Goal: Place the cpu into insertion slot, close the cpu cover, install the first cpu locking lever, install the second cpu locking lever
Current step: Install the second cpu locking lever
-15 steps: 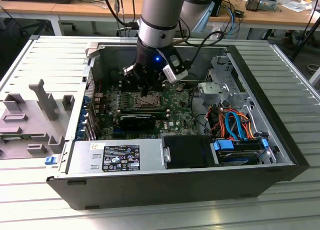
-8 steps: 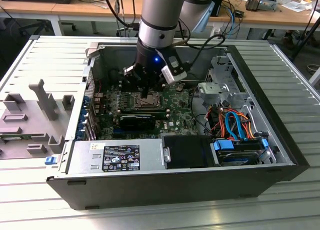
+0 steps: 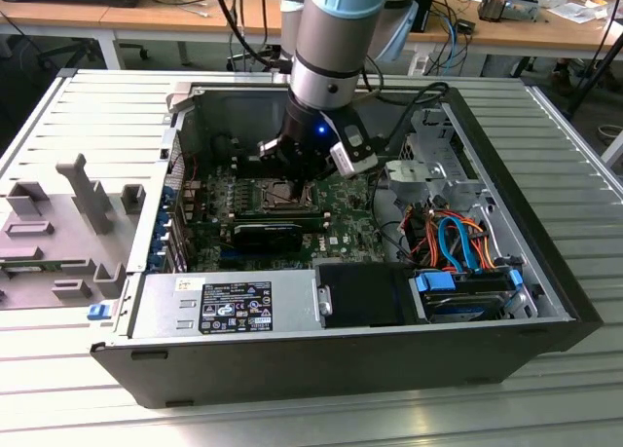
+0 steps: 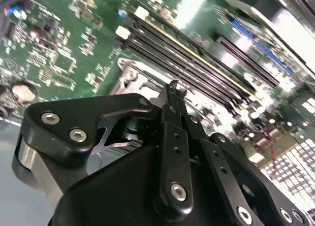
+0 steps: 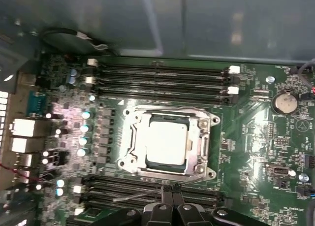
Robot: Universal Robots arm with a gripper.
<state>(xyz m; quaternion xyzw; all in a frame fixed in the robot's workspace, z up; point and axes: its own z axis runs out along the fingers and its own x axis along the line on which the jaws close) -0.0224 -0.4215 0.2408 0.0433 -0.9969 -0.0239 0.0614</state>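
The cpu point(image 5: 166, 141), a flat silver-grey square, lies in the insertion slot point(image 5: 127, 161) on the green motherboard. The cpu cover point(image 5: 139, 121), a silver frame, lies flat around the chip. A thin metal locking lever point(image 5: 135, 196) runs slanted along the socket edge nearest my gripper. My gripper point(image 5: 170, 190) has its black fingers pressed together, and their tips meet this lever. The wire is not pinched between them. In the second wrist view my gripper point(image 4: 173, 87) stands just off a socket corner point(image 4: 129, 76). In the exterior view my gripper point(image 3: 292, 179) hangs over the socket point(image 3: 274, 196).
Long black memory slots point(image 5: 162, 76) flank the socket on two sides. The open computer case point(image 3: 292, 364) walls in the board, with a power supply point(image 3: 229, 306), drive bay point(image 3: 467, 291) and coloured cables point(image 3: 453, 238) nearby. Grey fixtures point(image 3: 58, 223) sit on the slatted table.
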